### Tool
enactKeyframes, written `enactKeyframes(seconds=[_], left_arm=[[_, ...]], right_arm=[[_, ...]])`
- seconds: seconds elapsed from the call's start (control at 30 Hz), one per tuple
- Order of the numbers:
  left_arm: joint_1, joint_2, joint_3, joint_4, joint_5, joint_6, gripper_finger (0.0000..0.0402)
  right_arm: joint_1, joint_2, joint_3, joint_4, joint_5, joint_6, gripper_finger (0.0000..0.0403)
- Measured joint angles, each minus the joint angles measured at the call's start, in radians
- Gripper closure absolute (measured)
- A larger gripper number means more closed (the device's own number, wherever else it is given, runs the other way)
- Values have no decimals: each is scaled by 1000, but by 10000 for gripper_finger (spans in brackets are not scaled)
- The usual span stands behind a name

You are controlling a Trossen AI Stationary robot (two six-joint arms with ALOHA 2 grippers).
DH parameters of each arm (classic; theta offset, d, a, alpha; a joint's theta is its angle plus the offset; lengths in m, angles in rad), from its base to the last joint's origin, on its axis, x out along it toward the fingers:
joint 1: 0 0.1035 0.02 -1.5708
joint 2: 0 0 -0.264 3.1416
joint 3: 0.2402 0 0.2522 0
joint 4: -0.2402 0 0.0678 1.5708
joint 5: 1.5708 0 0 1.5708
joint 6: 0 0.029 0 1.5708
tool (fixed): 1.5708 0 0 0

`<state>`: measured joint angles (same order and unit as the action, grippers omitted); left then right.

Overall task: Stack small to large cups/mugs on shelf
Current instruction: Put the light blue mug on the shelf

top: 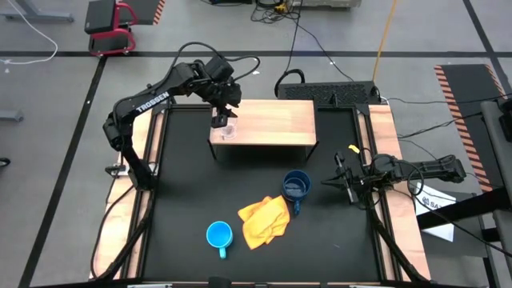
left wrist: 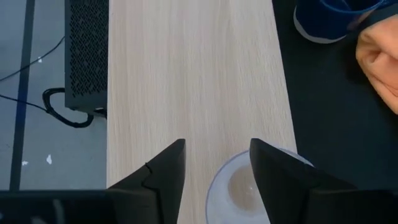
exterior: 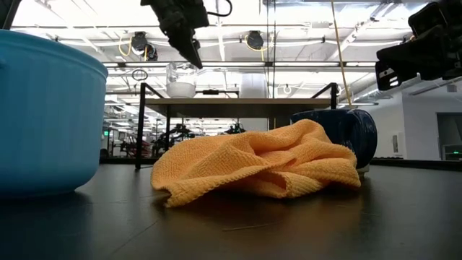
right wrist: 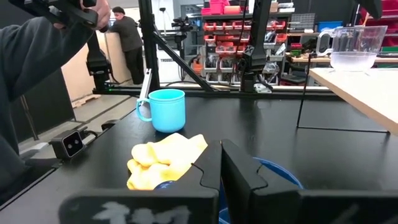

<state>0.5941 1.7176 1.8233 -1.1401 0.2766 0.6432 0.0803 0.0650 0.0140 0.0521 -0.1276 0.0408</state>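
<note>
Left gripper fingers spread above the wooden shelf, the clear glass cup at lower centre, dark blue mug upper right.

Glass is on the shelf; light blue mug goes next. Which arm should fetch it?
Left, probably: the light blue mug sits on the left half. The left claw hangs open above the glass; the right claw is nearer the dark mug.

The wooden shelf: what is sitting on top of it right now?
Only the clear glass cup stands on the shelf, at its left end, directly below the left tool. The rest of the top shows bare wood. The tool hides part of the cup's rim.
</note>
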Motion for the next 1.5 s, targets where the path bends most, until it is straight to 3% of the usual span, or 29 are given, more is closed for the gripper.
enactKeyframes(seconds=[0.47,0.87,1.5], left_arm=[[-11,0,0,63,10,-84,220],[-35,-2,0,188,14,-114,220],[-36,-44,0,208,-8,-170,220]], right_arm=[[0,2,0,-10,-22,157,403],[0,2,0,32,-48,3,403],[0,12,0,27,-61,-60,403]])
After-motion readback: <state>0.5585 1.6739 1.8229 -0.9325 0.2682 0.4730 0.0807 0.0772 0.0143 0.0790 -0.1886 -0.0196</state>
